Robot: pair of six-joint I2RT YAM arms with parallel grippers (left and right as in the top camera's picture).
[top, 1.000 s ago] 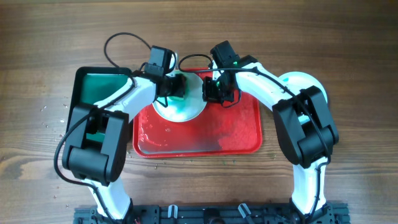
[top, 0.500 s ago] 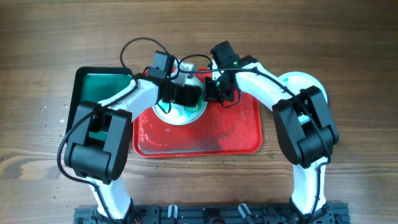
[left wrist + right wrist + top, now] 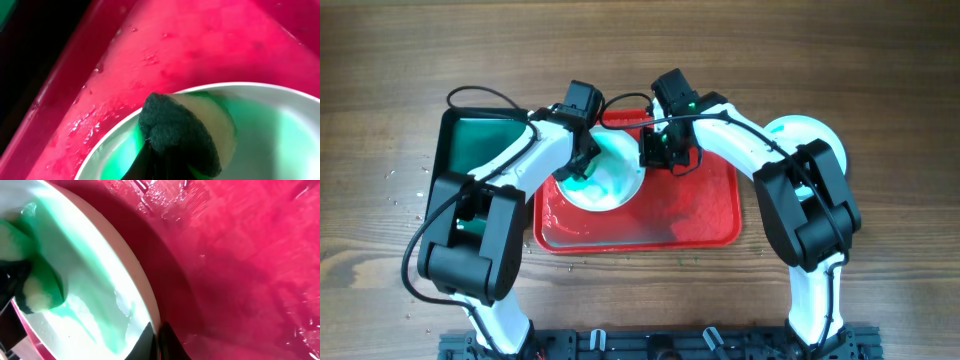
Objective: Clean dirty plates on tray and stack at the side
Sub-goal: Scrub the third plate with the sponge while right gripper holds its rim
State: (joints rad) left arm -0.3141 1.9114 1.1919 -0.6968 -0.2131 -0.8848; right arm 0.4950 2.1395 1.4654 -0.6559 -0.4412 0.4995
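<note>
A white plate (image 3: pixel 610 182) smeared with teal-green lies tilted at the back left of the red tray (image 3: pixel 700 215). My left gripper (image 3: pixel 582 165) is shut on a dark green sponge (image 3: pixel 180 132) and presses it on the plate's left part (image 3: pixel 270 130), near the rim. My right gripper (image 3: pixel 655 150) is shut on the plate's right rim; its fingertips (image 3: pixel 167 340) pinch the edge. The right wrist view shows green streaks on the plate (image 3: pixel 85 280) and the sponge (image 3: pixel 35 287). A pale-aqua plate (image 3: pixel 802 135) lies on the table to the right of the tray, partly under my right arm.
A dark green tray (image 3: pixel 480 145) stands directly left of the red tray, under my left arm. The red tray's floor (image 3: pixel 250 255) is wet with droplets. The wooden table (image 3: pixel 390 175) at the left is bare.
My left gripper has swept the sponge from the plate's right side, beside the right gripper, over to its left part. The right gripper has kept its hold on the rim.
</note>
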